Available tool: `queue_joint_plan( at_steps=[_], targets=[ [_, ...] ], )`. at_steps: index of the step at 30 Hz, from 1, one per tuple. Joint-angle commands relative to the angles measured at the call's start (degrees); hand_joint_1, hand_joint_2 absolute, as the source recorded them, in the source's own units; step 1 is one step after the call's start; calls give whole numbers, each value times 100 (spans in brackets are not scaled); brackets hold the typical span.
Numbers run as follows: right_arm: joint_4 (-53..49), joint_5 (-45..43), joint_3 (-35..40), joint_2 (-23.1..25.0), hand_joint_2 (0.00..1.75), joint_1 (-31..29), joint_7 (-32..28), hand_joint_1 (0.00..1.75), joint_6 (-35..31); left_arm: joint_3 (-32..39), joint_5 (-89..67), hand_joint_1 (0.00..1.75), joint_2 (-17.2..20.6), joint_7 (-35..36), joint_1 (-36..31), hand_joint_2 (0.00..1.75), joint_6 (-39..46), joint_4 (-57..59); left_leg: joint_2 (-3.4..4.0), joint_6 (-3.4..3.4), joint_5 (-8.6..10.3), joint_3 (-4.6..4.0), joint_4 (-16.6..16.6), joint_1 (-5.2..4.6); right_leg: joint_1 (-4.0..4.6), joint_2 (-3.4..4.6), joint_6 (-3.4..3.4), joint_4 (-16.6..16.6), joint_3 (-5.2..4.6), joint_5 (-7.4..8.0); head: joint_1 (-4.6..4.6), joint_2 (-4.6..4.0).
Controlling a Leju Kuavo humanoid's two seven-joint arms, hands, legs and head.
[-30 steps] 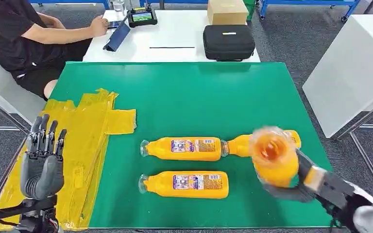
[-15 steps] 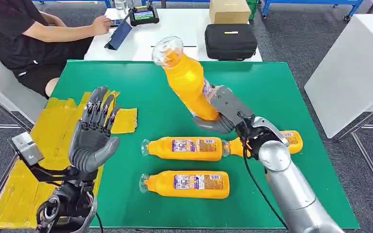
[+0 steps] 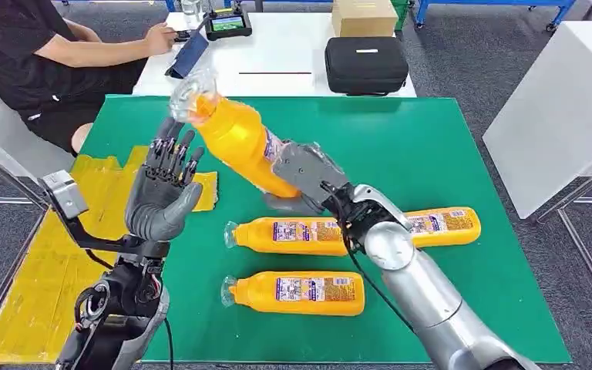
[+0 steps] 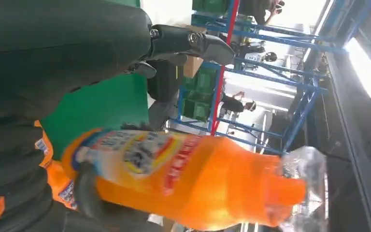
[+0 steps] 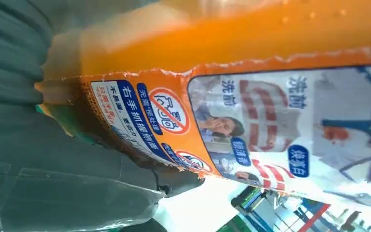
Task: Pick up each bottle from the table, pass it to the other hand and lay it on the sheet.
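My right hand [image 3: 308, 176] grips an orange bottle [image 3: 235, 137] by its base and holds it tilted in the air, clear cap end up and to the left. My left hand [image 3: 162, 196] is raised beside it, palm up and fingers spread, empty, just below the bottle's neck. The left wrist view has the bottle [image 4: 183, 174] close to my dark fingers [image 4: 183, 41]. The right wrist view is close on the bottle's label [image 5: 270, 125]. Three more orange bottles lie on the green table [image 3: 401, 131]: one in the middle [image 3: 293, 235], one nearer me [image 3: 297, 293], one at the right [image 3: 439, 223]. The yellow sheet [image 3: 46, 285] lies at the left.
A person in black [image 3: 23, 54] sits at the far left by a white table [image 3: 277, 65] holding a black case [image 3: 366, 65], a cardboard box [image 3: 362, 15] and a tablet [image 3: 227, 25]. A white cabinet [image 3: 563, 116] stands at the right.
My right hand kept hold of its bottle and swung it further up and to the left. My left hand rose from low at the left, toward the bottle's neck.
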Motion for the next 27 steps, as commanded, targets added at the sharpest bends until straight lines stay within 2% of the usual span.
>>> queue_joint_plan(
  at_steps=[1,4,18,20,23,27],
  targets=[
    [401,-123,292,66,175,-103,-14,175,-15,-309,-54,0,175,-10,-283,175,224,341,-1,-11,-1,6,-2,2,2,-6,-1,-2,7,-2,-2,0],
    [441,95,489,53,175,-107,-133,175,-108,-320,86,0,177,14,-275,175,248,315,2,-27,-9,20,0,12,11,-10,-2,-5,24,-7,-2,0],
    [460,95,508,58,175,-124,-133,175,-106,-322,122,0,186,24,-272,175,249,312,1,-21,-6,13,-1,6,5,-9,-1,-3,15,-6,-2,0],
    [350,720,936,138,175,-23,-276,175,-266,-378,-73,0,249,-17,-197,175,512,264,1,-23,-7,14,-1,9,7,-10,-2,-3,18,-7,-2,0],
    [302,1112,1216,287,175,-34,-284,175,-472,-516,-216,0,336,60,-173,175,668,256,14,-24,-9,21,-7,7,6,4,-3,-6,19,-6,-2,0],
    [289,1128,1425,474,175,-138,-237,175,-505,-743,-438,0,374,132,-218,175,842,281,13,-23,-9,10,-2,7,5,3,-3,0,7,-7,-2,0]
  ],
)
